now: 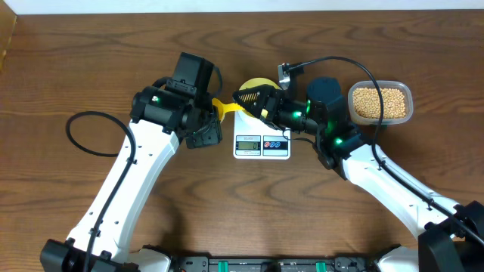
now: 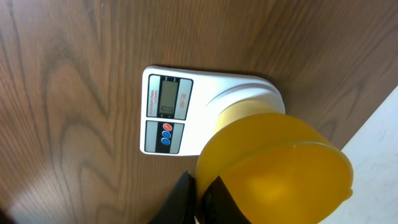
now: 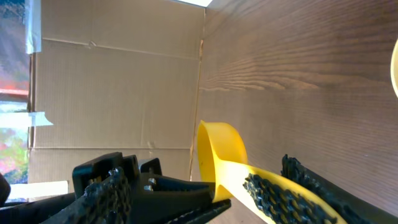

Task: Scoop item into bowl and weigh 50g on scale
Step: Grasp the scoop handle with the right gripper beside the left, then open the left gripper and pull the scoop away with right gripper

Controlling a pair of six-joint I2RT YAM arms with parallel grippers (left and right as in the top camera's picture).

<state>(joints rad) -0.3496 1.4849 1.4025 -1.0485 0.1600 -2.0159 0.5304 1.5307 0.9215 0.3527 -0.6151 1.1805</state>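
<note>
The white scale (image 1: 262, 143) lies mid-table, its display and red and blue buttons facing the front; the left wrist view shows it too (image 2: 165, 115). The pale yellow-green bowl (image 1: 257, 81) stands on it (image 2: 249, 111). The bright yellow scoop (image 1: 221, 108) hangs between both grippers, left of the bowl. My left gripper (image 1: 214, 115) is shut on the scoop's cup (image 2: 280, 168). My right gripper (image 1: 246, 102) is over the bowl, its fingers closing around the scoop handle (image 3: 249, 177). The tan beans (image 1: 380, 103) fill the clear tub at the right.
The clear plastic tub (image 1: 409, 94) stands behind my right arm. A black cable (image 1: 83, 140) loops on the table at the left. A cardboard wall (image 3: 118, 93) stands at the table's far left edge. Bare wood lies in front of the scale.
</note>
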